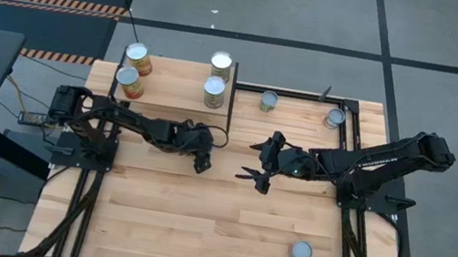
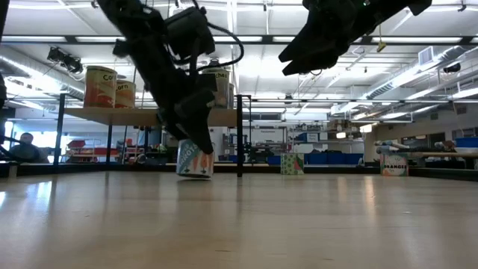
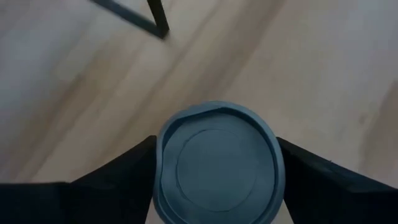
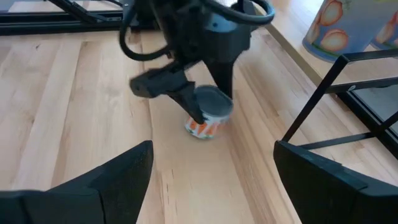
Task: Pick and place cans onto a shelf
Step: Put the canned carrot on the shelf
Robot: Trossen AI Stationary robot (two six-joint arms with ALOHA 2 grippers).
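Observation:
My left gripper (image 1: pixel 202 159) is shut on a small can with a pale label and a silver top (image 3: pixel 214 162), in front of the shelf; the can also shows in the low view (image 2: pixel 196 159) and the right wrist view (image 4: pixel 208 118). The shelf (image 1: pixel 169 96), a light-wood board on a black frame, carries several cans, among them an orange-red one (image 1: pixel 137 58). My right gripper (image 1: pixel 254 177) is open and empty, just right of the left gripper and above the table (image 2: pixel 314 45). My left gripper pinches the can's round side wall, just below the top rim (image 3: pixel 157 168), between its two fingers, one on each side. The fingers come from above, slanting down. The can stands about upright with its bottom at the tabletop (image 2: pixel 196 175); whether it is lifted clear, I cannot tell.
Loose cans stand at the far middle (image 1: pixel 268 101), the far right (image 1: pixel 334 117) and the near right (image 1: pixel 301 251). A black shelf leg (image 3: pixel 155 15) is close to the held can. A black metal frame (image 4: pixel 323 93) runs beside my right gripper. Bare wood lies near the front.

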